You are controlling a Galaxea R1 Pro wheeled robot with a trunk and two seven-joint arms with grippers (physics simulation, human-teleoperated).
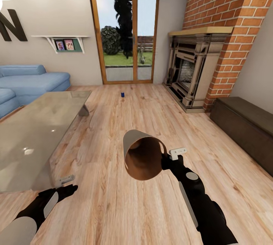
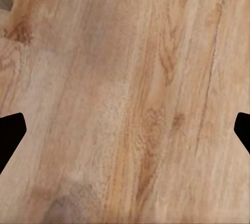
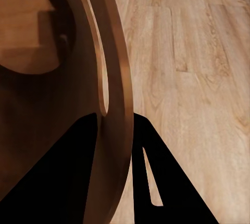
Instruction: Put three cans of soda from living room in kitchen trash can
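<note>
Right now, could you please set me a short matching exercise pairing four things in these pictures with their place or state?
Things:
1. trash can
2. blue soda can
3. left gripper
4. coffee table

Places or states:
A. open and empty above the floor
B. glass-topped, beside the sofa
C. tilted, its rim clamped by the right gripper
D. on the floor near the glass doors

Pairs: 1-C, 2-D, 3-A, 4-B

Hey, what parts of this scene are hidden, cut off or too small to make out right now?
- Blue can: head view, far away on the floor, too small for detail.
- Trash can: head view, its base is hidden behind its own wall; the right wrist view cuts it off at the edge.
- Sofa: cut off by head view's left edge.
</note>
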